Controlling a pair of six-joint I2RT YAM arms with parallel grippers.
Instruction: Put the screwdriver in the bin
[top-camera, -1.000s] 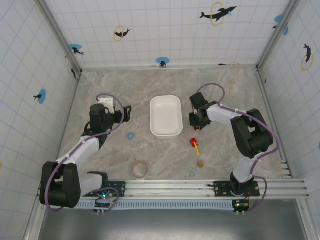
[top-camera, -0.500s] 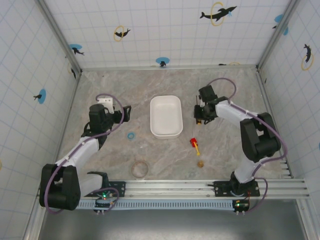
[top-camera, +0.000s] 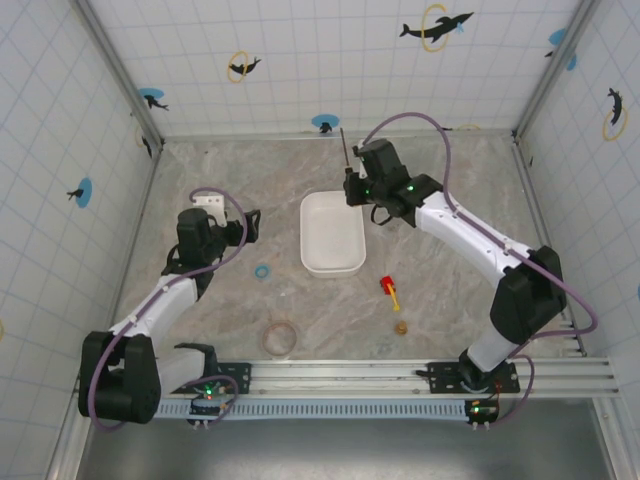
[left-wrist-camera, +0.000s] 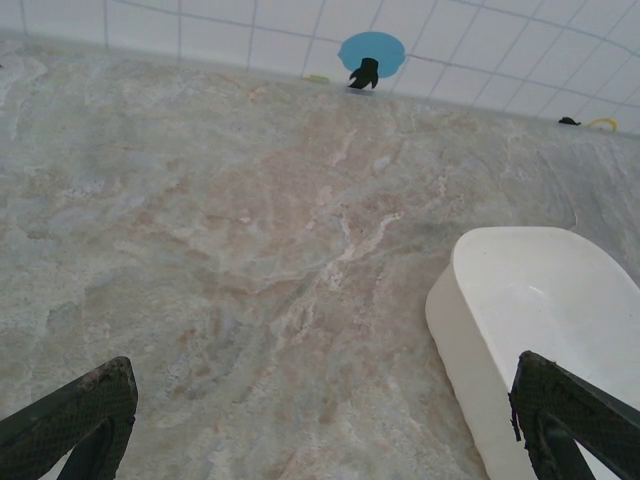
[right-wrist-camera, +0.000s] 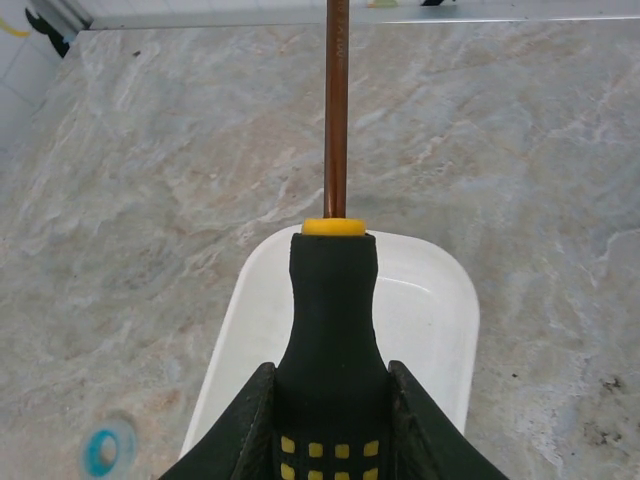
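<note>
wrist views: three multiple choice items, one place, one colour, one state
1. Where is the slim black-and-yellow-handled screwdriver?
A. between the right fingers, by the white rounded plastic bin
B. lying in the bin
C. flat on the table

2. What colour is the collar at its handle tip?
A. red
B. yellow
C. blue

3. The left fingers are:
A. shut empty
B. shut on the bin
C. open

1 A, both fingers flank its handle; 2 B, a yellow band rings the shaft's base; 3 C, they stand far apart, holding nothing.
</note>
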